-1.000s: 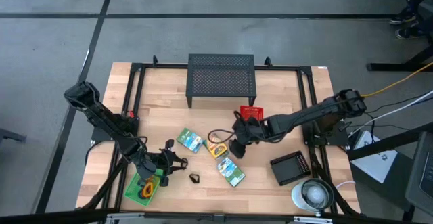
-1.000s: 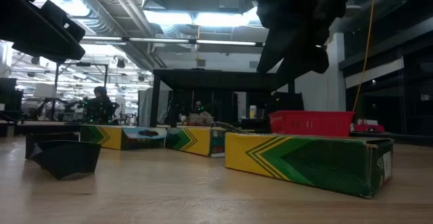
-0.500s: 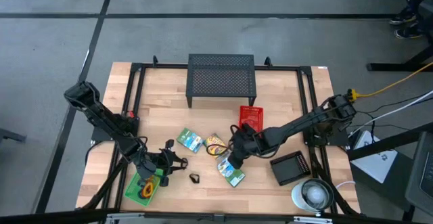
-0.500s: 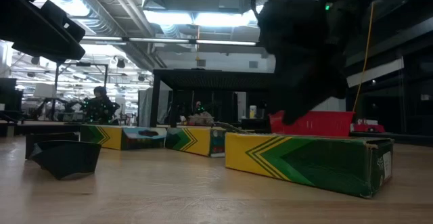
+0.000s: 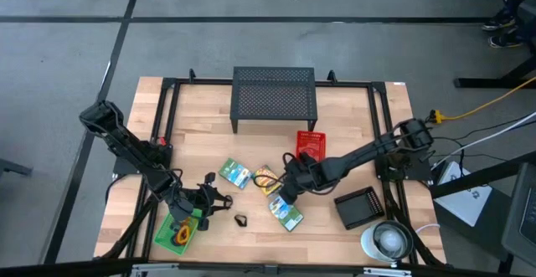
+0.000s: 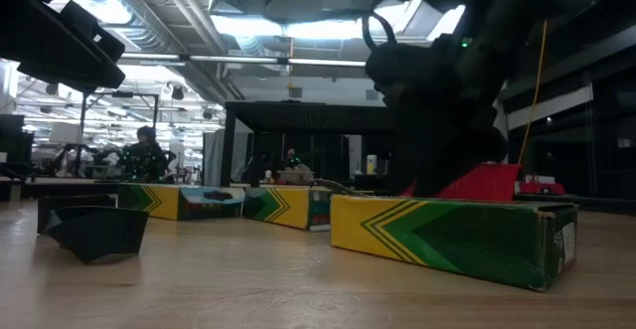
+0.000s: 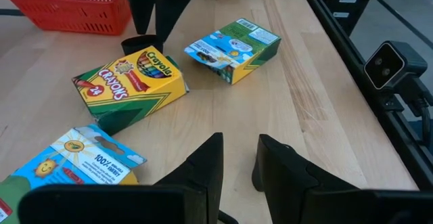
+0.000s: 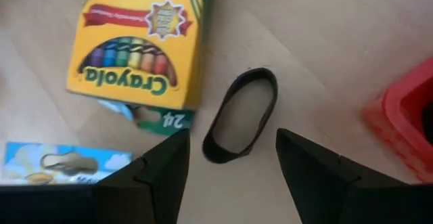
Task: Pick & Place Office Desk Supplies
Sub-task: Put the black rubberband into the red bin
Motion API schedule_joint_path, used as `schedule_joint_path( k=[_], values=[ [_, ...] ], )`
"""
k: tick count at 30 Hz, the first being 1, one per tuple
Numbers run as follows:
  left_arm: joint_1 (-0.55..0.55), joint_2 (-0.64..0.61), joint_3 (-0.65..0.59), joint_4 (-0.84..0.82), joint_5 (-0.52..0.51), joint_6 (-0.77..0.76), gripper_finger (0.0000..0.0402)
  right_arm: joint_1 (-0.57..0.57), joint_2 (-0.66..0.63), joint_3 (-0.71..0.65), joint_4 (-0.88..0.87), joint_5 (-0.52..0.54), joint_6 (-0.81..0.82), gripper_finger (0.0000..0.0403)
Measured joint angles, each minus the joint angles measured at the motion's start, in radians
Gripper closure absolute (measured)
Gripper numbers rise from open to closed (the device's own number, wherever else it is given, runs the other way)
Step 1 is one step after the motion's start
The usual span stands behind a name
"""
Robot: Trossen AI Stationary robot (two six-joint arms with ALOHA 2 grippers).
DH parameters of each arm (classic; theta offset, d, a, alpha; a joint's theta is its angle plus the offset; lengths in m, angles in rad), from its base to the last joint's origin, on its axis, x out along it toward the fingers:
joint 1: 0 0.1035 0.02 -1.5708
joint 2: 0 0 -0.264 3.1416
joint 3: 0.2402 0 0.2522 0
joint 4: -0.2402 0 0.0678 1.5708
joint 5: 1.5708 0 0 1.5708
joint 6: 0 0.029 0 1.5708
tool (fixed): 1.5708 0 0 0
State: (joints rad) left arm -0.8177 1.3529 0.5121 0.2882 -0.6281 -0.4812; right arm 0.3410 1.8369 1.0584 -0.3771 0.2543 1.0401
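Crayon boxes (image 5: 268,180) lie mid-tabletop, a black loop (image 8: 241,115) beside the yellow one. Right end effector (image 8: 230,160) straddles that loop, fingers wide; closing off-centre could shove it away. Left end effector (image 5: 205,203) waits near the front-left corner, fingers narrowly parted, empty.

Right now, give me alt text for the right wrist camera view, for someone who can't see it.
The right tool hangs open over a wooden table, its two dark fingers either side of a black loop lying flat. Beside the loop lies a yellow Crayola crayon box; a red basket shows at one edge.
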Motion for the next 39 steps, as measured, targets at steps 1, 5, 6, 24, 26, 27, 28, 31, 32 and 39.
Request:
schedule_joint_path(
  k=[1, 5, 6, 24, 26, 27, 28, 31, 32, 39],
  values=[
    [0.000, 0.000, 0.000, 0.000, 0.000, 0.000, 0.0313, -0.002, 0.003, 0.000, -0.001, 0.000, 0.000, 0.0182],
    [0.000, 0.000, 0.000, 0.000, 0.000, 0.000, 0.0313, -0.007, 0.016, 0.000, -0.001, 0.007, -0.001, 0.0182],
    [0.000, 0.000, 0.000, 0.000, 0.000, 0.000, 0.0313, -0.007, 0.017, 0.000, -0.002, 0.015, -0.001, 0.0184],
    [0.000, 0.000, 0.000, 0.000, 0.000, -0.005, 0.0313, 0.001, 0.017, 0.000, 0.003, -0.001, -0.039, 0.0392],
    [0.000, 0.000, 0.000, 0.000, 0.000, -0.005, 0.0313, 0.001, 0.017, 0.004, 0.002, -0.008, -0.053, 0.0394],
    [0.000, 0.000, 0.000, 0.000, 0.000, -0.005, 0.0313, 0.001, 0.017, 0.011, 0.002, -0.008, -0.058, 0.0393],
    [0.000, 0.000, 0.000, 0.000, 0.000, -0.005, 0.0313, 0.001, 0.017, 0.019, 0.003, -0.009, -0.066, 0.0395],
    [0.000, 0.000, 0.000, 0.000, 0.000, -0.005, 0.0313, 0.003, 0.016, 0.054, -0.004, -0.009, -0.104, 0.0399],
    [0.000, 0.000, 0.000, 0.000, 0.000, -0.005, 0.0313, 0.003, 0.016, 0.070, -0.016, -0.010, -0.114, 0.0399],
    [0.000, 0.000, 0.000, 0.000, 0.000, -0.005, 0.0313, 0.008, 0.016, 0.208, -0.193, 0.041, -0.166, 0.0401]
  ],
)
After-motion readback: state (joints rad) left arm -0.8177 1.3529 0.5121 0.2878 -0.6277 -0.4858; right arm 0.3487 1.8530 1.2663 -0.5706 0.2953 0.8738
